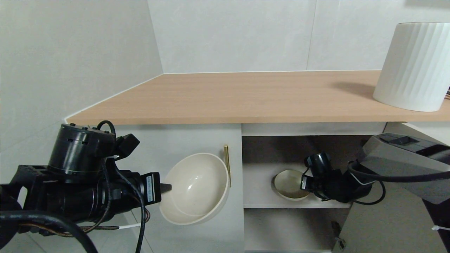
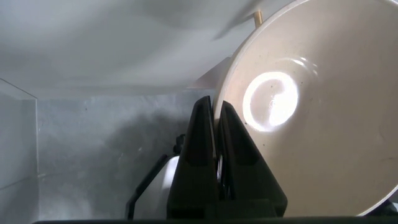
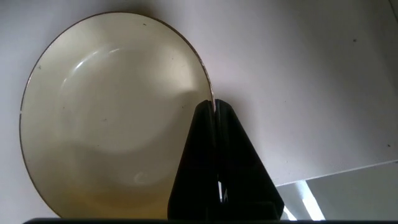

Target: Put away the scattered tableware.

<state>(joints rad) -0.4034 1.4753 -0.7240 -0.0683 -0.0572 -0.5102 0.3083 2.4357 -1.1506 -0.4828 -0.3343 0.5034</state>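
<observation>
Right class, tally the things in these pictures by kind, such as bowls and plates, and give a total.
bowls: 2, one in the left gripper, one in the right gripper
white ribbed tub: 1, on the counter
Total: 3

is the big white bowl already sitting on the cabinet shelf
No, the left gripper holds the white bowl by its rim, tilted, in front of the cabinet door.
</observation>
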